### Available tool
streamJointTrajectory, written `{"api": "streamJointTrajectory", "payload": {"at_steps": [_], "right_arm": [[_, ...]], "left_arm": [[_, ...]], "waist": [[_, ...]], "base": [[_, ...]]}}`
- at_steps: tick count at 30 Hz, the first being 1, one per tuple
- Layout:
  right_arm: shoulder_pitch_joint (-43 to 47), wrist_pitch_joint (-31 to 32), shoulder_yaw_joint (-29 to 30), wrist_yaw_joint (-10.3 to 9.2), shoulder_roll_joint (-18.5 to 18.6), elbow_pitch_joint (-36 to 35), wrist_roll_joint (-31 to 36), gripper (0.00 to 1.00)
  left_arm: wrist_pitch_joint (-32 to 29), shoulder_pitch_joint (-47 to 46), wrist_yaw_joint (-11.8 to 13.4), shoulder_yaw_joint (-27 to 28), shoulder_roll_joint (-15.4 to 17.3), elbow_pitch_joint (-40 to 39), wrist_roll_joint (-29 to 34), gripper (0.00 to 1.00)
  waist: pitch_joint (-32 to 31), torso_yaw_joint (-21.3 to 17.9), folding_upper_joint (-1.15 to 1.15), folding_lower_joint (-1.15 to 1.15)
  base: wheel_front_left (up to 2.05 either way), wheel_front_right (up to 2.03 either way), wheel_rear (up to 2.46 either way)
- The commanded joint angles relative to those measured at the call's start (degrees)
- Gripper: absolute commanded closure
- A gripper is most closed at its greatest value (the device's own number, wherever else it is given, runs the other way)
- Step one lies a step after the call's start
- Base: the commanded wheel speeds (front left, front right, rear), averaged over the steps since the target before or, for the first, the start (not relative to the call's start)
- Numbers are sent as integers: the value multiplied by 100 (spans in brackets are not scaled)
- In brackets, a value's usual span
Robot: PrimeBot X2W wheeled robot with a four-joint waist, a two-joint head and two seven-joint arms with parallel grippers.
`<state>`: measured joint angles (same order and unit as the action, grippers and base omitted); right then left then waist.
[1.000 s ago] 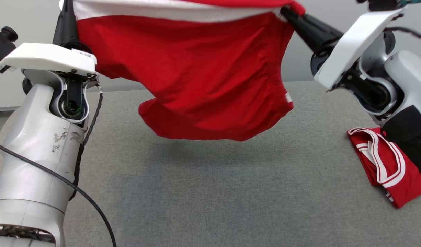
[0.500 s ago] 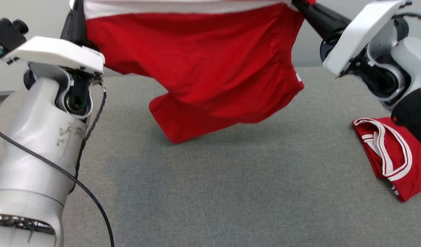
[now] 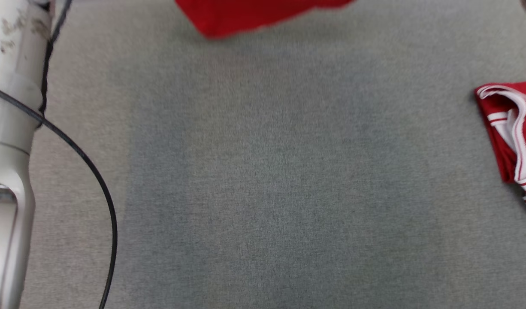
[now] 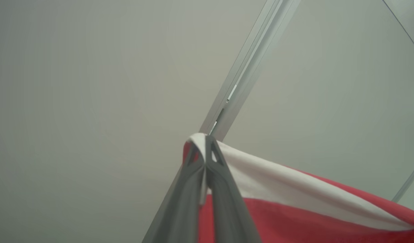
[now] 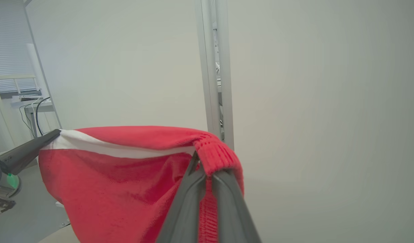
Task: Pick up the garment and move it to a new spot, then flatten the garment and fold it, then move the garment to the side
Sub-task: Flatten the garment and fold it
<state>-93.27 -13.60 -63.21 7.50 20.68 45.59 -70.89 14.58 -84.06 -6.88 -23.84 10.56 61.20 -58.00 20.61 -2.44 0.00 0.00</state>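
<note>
Red cloth garment with a white band (image 5: 119, 189) hangs above the grey counter (image 3: 263, 180), pinched tight by the left gripper (image 4: 204, 145) and right gripper (image 5: 204, 170). This looks like the moving step; next, lower it flat.

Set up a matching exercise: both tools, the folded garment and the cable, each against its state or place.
1. left tool
2. right tool
3. folded garment
4. cable

A. lies on the table
B. shut on the held garment's ribbed red edge
C. black, curving at the left
D. shut on the white band

Pairs: 1-D, 2-B, 3-A, 4-C.
</note>
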Motion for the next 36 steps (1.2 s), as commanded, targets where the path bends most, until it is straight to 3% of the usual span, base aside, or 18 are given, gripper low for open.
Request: {"api": "streamJointTrajectory", "payload": {"at_steps": [1,4,10,15,23,36], "right_arm": [[-132,-93,80,-3,-55,115,49,100],[-613,-174,735,-3,-216,397,496,100],[-239,-161,2084,-3,-536,228,1679,100],[371,-163,2445,-3,-767,225,2151,100],[1193,-164,2184,-3,-762,246,1714,100],[2010,120,787,-3,-335,-284,-86,100]], "left_arm": [[29,-160,28,55,13,37,39,100],[60,-700,93,442,-54,-177,217,100],[58,-483,149,1382,-343,-897,973,100],[59,-9,56,1858,-624,-1098,1577,100],[60,582,-62,1945,-733,-573,1862,100],[61,1463,-64,1720,-635,-306,1737,100]], "waist": [[660,-94,0,0],[1181,-56,0,0],[1757,71,0,0],[2030,171,0,0],[2003,186,0,0],[1385,156,0,0]], "base": [[0,0,0],[0,0,0],[0,0,0],[0,0,0],[0,0,0],[0,0,0]]}}
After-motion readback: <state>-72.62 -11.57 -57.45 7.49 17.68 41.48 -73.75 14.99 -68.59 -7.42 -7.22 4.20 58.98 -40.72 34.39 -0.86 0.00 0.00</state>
